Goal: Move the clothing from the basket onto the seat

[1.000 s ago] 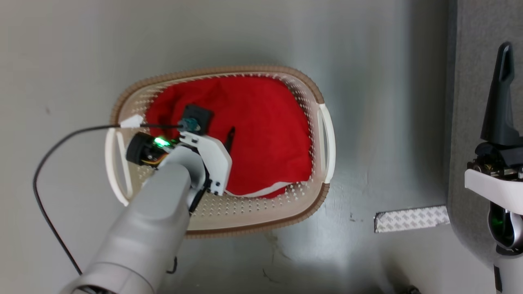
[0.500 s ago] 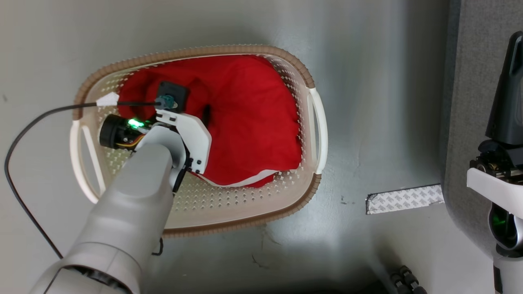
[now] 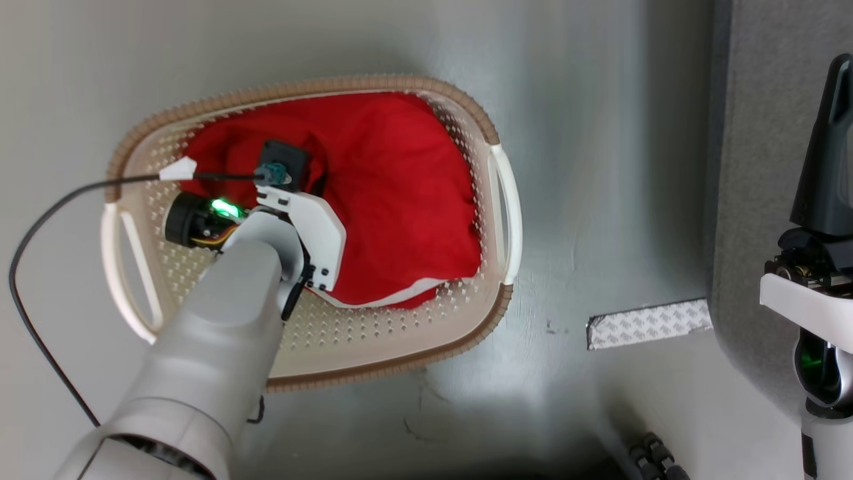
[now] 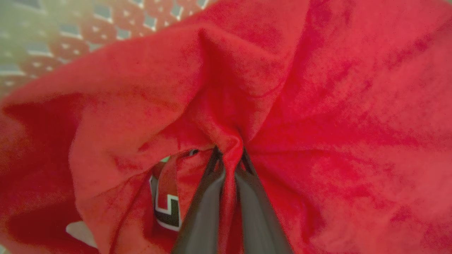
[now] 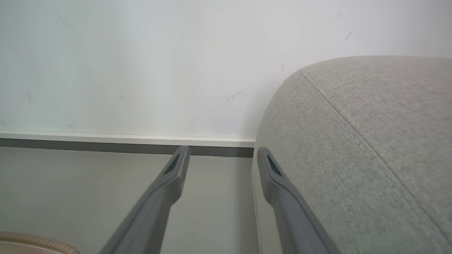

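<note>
The red clothing [image 3: 400,200] lies bunched in the cream basket [image 3: 373,330] on the floor, with a white trim strip at its near edge. My left arm reaches down into the basket. In the left wrist view my left gripper [image 4: 229,151] is shut on a pinched fold of the clothing [image 4: 317,106], and the cloth gathers toward the fingertips. My right gripper [image 3: 841,73] hangs at the far right beside the grey seat [image 3: 766,133]. In the right wrist view the right gripper [image 5: 221,152] stands open with nothing in it, next to the seat [image 5: 353,141].
A black cable [image 3: 40,220] runs from my left wrist across the floor to the left of the basket. A patterned tape strip [image 3: 650,322] lies on the floor against the seat's base. A pale wall with a baseboard [image 5: 106,141] stands beyond the floor.
My left gripper has sunk into the clothing and shut on a fold of it. The camera has moved, shifting the basket left in the picture. The right gripper stays open.
</note>
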